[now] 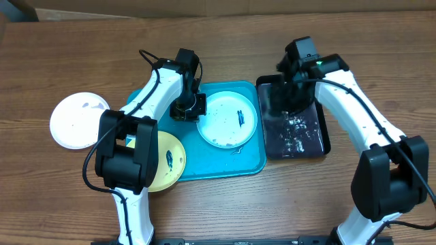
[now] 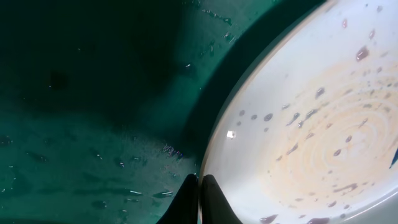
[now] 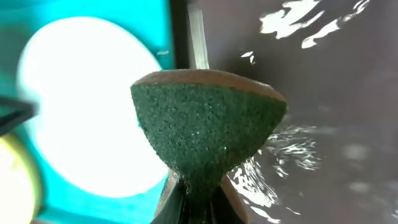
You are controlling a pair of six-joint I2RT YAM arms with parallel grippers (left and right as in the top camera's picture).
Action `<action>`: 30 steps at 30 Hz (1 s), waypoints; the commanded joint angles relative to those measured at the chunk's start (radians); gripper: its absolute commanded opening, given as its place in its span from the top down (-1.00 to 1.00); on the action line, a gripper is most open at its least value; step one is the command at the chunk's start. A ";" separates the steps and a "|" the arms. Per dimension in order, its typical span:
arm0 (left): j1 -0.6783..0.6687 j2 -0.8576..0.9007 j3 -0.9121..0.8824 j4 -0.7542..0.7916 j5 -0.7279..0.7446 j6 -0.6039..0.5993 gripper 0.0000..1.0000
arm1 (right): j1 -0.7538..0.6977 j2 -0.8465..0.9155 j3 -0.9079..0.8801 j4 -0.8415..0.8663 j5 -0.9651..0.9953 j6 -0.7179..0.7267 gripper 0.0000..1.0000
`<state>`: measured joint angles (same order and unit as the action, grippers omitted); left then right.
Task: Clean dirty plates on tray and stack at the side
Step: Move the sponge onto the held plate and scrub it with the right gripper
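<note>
The turquoise tray [image 1: 235,165] lies mid-table. A pale blue plate [image 1: 228,119] with dark blue smears sits on its right half. My left gripper [image 1: 187,107] is shut on that plate's left rim; in the left wrist view its fingers [image 2: 199,182] pinch the edge of the speckled plate [image 2: 311,124] over the wet tray [image 2: 93,124]. A yellow plate [image 1: 169,160] overlaps the tray's front left corner. A white plate [image 1: 78,121] lies on the table to the left. My right gripper [image 3: 193,186] is shut on a green sponge [image 3: 205,130], above the black tray.
The smaller black tray [image 1: 300,139], wet and foamy, sits right of the turquoise tray, touching it; it also shows in the right wrist view [image 3: 336,93]. Bare wooden table [image 1: 68,204] surrounds both trays. The left arm's links cross over the yellow plate.
</note>
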<state>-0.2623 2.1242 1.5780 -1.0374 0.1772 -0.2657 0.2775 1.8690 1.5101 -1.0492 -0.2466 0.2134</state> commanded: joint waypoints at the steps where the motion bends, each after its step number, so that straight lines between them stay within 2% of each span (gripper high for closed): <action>1: -0.010 0.008 -0.005 0.006 0.007 -0.004 0.92 | 0.070 -0.019 0.021 0.071 -0.121 0.005 0.93; 4: -0.010 0.008 -0.005 0.006 0.007 -0.004 0.91 | 0.134 -0.015 0.021 0.134 -0.062 0.030 0.93; 15: -0.010 0.008 -0.005 0.001 0.007 -0.004 0.92 | 0.362 0.034 0.020 0.194 0.444 0.102 0.93; 25: -0.010 0.008 -0.005 -0.006 0.007 -0.003 0.92 | 0.378 0.181 0.016 0.204 0.526 0.141 0.93; 30: -0.009 0.008 -0.005 -0.009 0.006 -0.003 0.92 | 0.370 0.238 0.014 0.198 0.532 0.220 0.93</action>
<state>-0.2623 2.1242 1.5780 -1.0405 0.1772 -0.2657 0.6579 2.0811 1.5101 -0.8536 0.2523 0.3611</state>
